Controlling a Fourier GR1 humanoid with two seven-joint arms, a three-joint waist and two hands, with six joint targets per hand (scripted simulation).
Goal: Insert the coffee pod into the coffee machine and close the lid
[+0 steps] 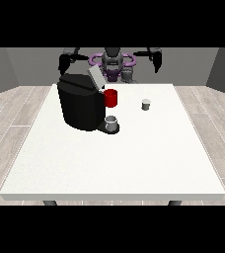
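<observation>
A black coffee machine stands on the left half of the white table, its grey lid tilted up. A small grey coffee pod sits on the table to the machine's right. The hand at the view's left hangs raised above and behind the machine, touching nothing. The hand at the view's right is raised beyond the table's far edge, well above the pod and holding nothing. How the fingers of either hand lie is not visible.
A red pod holder juts out from the machine's right side. A grey cup rests on the machine's drip base. The robot's torso stands behind the far edge.
</observation>
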